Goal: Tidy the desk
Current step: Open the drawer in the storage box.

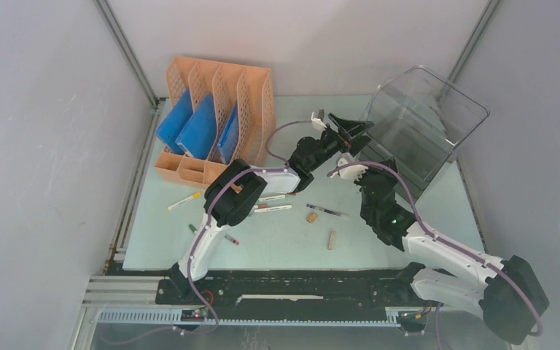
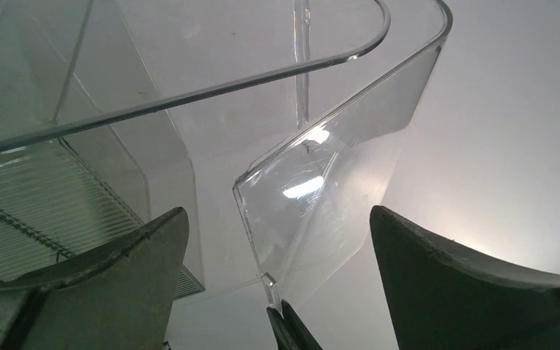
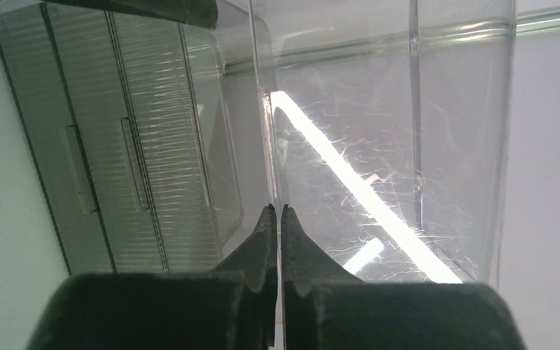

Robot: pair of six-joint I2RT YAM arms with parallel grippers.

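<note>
The pale mint-green desk [image 1: 277, 240] holds scattered small items. A clear plastic drawer box [image 1: 423, 124] stands tilted at the back right. My right gripper [image 1: 351, 166] is shut on the thin front-left edge of the box wall; in the right wrist view [image 3: 277, 210] its tips pinch that clear wall [image 3: 379, 146]. My left gripper [image 1: 346, 130] is open beside the same corner. In the left wrist view [image 2: 277, 211] the clear wall [image 2: 321, 189] lies between its spread fingers without touching them. The right gripper's shut tips [image 2: 286, 329] show below.
An orange perforated file rack [image 1: 251, 95] with blue folders [image 1: 197, 127] stands at the back left. Pens [image 1: 184, 201] [image 1: 273, 208] [image 1: 327, 211] and two small cork-like pieces [image 1: 311, 216] [image 1: 331, 239] lie mid-desk. Grey panel walls surround the desk. The box's ribbed drawers [image 3: 117, 160] show.
</note>
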